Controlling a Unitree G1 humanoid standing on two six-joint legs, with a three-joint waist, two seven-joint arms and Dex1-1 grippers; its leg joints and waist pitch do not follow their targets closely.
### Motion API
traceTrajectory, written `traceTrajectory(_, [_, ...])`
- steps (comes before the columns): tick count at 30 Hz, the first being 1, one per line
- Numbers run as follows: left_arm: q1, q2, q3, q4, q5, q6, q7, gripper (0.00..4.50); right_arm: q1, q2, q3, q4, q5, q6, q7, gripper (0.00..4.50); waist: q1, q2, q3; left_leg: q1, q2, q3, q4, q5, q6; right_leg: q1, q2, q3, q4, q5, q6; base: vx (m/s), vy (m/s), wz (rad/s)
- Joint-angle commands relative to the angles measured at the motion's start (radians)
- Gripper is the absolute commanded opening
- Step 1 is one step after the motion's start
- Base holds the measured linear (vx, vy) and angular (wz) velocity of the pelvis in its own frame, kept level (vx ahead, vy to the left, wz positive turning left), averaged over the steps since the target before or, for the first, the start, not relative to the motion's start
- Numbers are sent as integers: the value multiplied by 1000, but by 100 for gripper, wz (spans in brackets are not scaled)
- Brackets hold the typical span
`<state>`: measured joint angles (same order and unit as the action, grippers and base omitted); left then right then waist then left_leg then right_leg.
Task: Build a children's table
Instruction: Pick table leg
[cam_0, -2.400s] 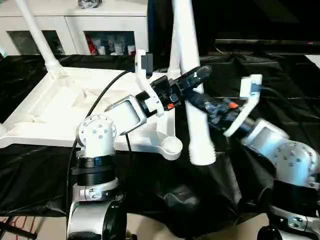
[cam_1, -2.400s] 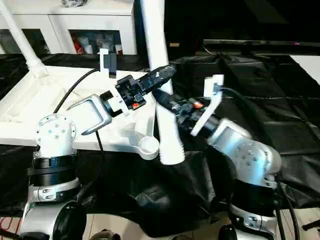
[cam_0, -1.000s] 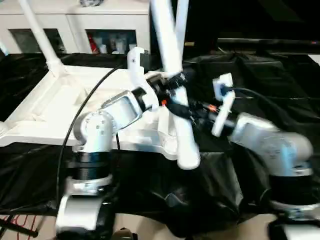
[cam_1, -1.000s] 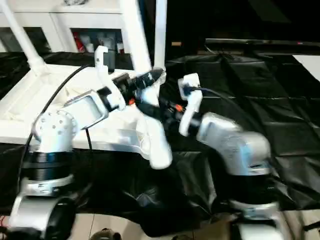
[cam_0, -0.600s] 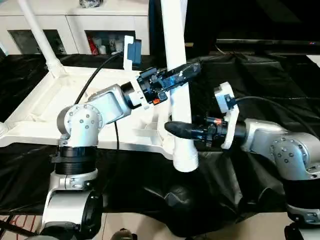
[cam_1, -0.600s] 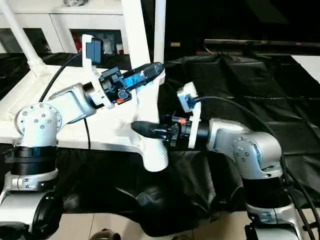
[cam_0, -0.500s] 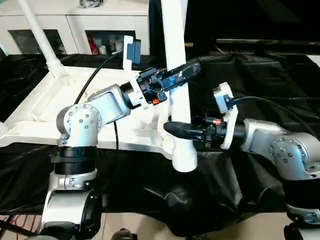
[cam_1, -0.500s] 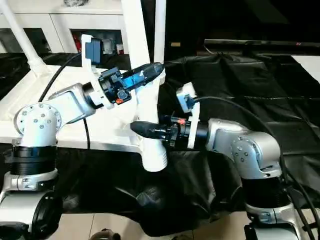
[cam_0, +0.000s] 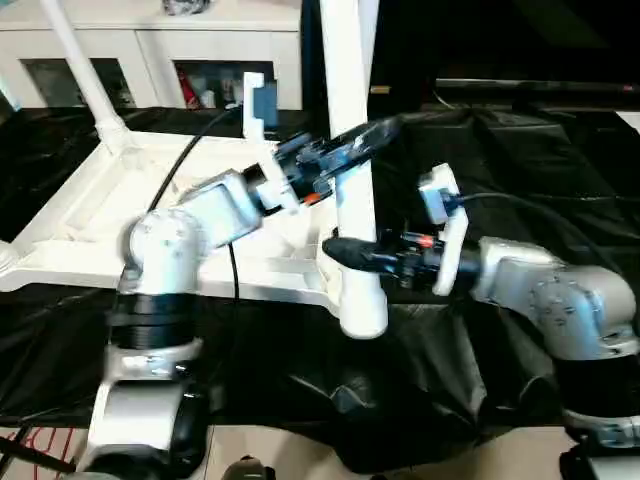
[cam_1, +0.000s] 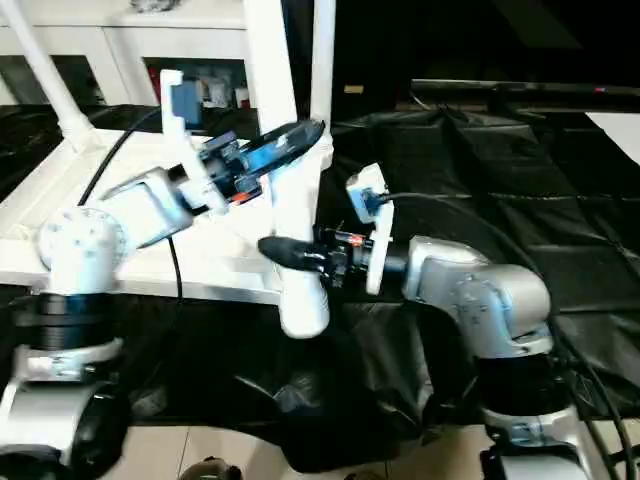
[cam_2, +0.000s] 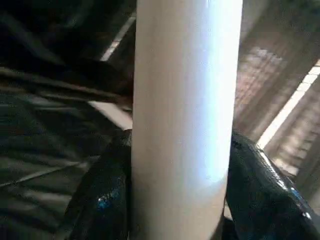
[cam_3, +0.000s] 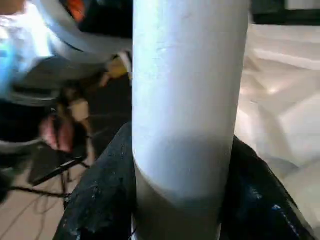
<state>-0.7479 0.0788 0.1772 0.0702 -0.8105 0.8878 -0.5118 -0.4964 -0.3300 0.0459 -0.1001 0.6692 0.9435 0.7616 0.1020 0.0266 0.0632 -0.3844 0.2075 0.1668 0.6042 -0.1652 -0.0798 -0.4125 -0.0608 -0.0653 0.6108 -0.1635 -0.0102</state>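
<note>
While the tabletop (cam_0: 90, 215) lies underside up across the left of the left eye view, I hold a loose leg (cam_0: 345, 180) nearly upright in the middle of the frame, my left gripper (cam_0: 352, 140) clamped on it higher up and my right gripper (cam_0: 345, 250) clamped on it lower down, its thick end hanging just over the near corner socket (cam_0: 335, 262), though whether it has entered I cannot tell. One leg (cam_0: 85, 85) already stands in the far socket at upper left, and another (cam_1: 322, 60) rises behind the one I hold; the near left corner shows no leg, so by my judgement about half the work is left. Over in the right eye view the same leg (cam_1: 285, 180) stands centre-left with both grippers on it. Seen from the left wrist view, the leg (cam_2: 182, 120) runs top to bottom with my fingers (cam_2: 260, 190) pressed to both sides. From the right wrist view, the leg (cam_3: 187, 115) again fills the centre, my fingers (cam_3: 102, 200) closed on it, tabletop (cam_3: 280, 110) at right.
</note>
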Motion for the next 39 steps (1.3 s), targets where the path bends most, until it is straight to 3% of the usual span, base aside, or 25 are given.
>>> traceTrajectory(1, [21, -21, -1, -39, 26, -2, 82, 262, 3, 6, 5, -3, -14, -24, -30, 185, 0, -13, -84, 9, 8, 2, -58, -126, -1, 65, -59, 38, -73, -247, -133, 0, 0, 0])
traceTrajectory(5, [34, -54, 14, -46, 55, -21, 173, 262, 1, 24, 11, 3, -28, -38, -56, 185, -2, -15, -82, 9, 6, 4, -57, -131, 6, 63, -57, 38, -78, -258, -129, 0, 0, 0])
traceTrajectory(6, [35, -61, 18, -40, 68, -36, 198, 262, -1, 29, 14, 7, -35, -42, -63, 185, -2, -20, -82, 8, 5, 4, -57, -134, 7, 64, -56, 38, -80, -272, -122, 0, 0, 0])
traceTrajectory(7, [34, -66, 21, -34, 80, -54, 213, 233, -3, 33, 14, 10, -38, -44, -67, 185, -2, -18, -82, 7, 5, 3, -57, -136, 6, 64, -57, 37, -81, -289, -113, 0, 0, 0])
traceTrajectory(9, [33, -72, 25, -30, 91, -68, 232, 226, -8, 38, 12, 15, -43, -47, -72, 185, -1, -18, -82, 8, 5, 3, -58, -135, 7, 62, -57, 37, -82, -301, -101, 0, 0, 0])
traceTrajectory(10, [34, -77, 22, -35, 99, -68, 254, 199, -13, 43, 10, 21, -51, -51, -79, 185, -2, -18, -83, 8, 6, 3, -56, -127, 8, 62, -56, 38, -81, -284, -102, 0, 0, 0])
traceTrajectory(17, [46, -81, -8, -58, 125, -93, 263, 179, -32, 63, -1, 54, -76, -86, -110, 185, -4, -19, -83, 7, 6, 4, -56, -129, 12, 60, -58, 37, -80, -279, -108, 0, 0, 0])
traceTrajectory(19, [47, -72, -19, -65, 122, -97, 244, 178, -37, 70, -13, 52, -45, -73, -87, 254, -5, -18, -82, 7, 5, 3, -57, -130, 13, 61, -57, 37, -80, -280, -109, 0, 0, 0])
traceTrajectory(21, [45, -58, -34, -68, 131, -100, 223, 177, -42, 69, -18, 54, -29, -52, -76, 254, -5, -20, -82, 7, 6, 3, -58, -132, 13, 60, -57, 37, -80, -286, -107, 0, 0, 0])
traceTrajectory(28, [24, -11, -70, -66, 141, -96, 145, 177, -56, 5, 19, 71, -51, -28, -28, 321, -4, -19, -82, 8, 5, 4, -56, -124, 10, 60, -57, 38, -78, -279, -104, 0, 0, 0])
traceTrajectory(32, [17, 40, -114, -67, 138, -84, 60, 177, -74, -49, 45, 79, -48, 10, 25, 329, -4, -19, -83, 9, 6, 3, -57, -121, 13, 61, -56, 38, -75, -267, -116, 0, 0, 0])
traceTrajectory(34, [11, 50, -111, -69, 124, -74, 36, 177, -78, -68, 62, 82, -55, 14, 43, 329, -5, -19, -82, 9, 6, 4, -56, -127, 12, 61, -57, 39, -75, -268, -121, 0, 0, 0])
traceTrajectory(35, [5, 51, -105, -72, 105, -61, 23, 177, -79, -76, 71, 84, -57, 17, 54, 329, -5, -25, -82, 9, 6, 5, -56, -127, 13, 62, -57, 38, -75, -269, -122, 0, 0, 0])
traceTrajectory(39, [-4, 55, -103, -86, 80, -47, 0, 177, -77, -83, 87, 85, -62, 17, 69, 329, -4, -22, -82, 9, 6, 5, -55, -127, 12, 61, -59, 38, -74, -276, -131, 0, 0, 0])
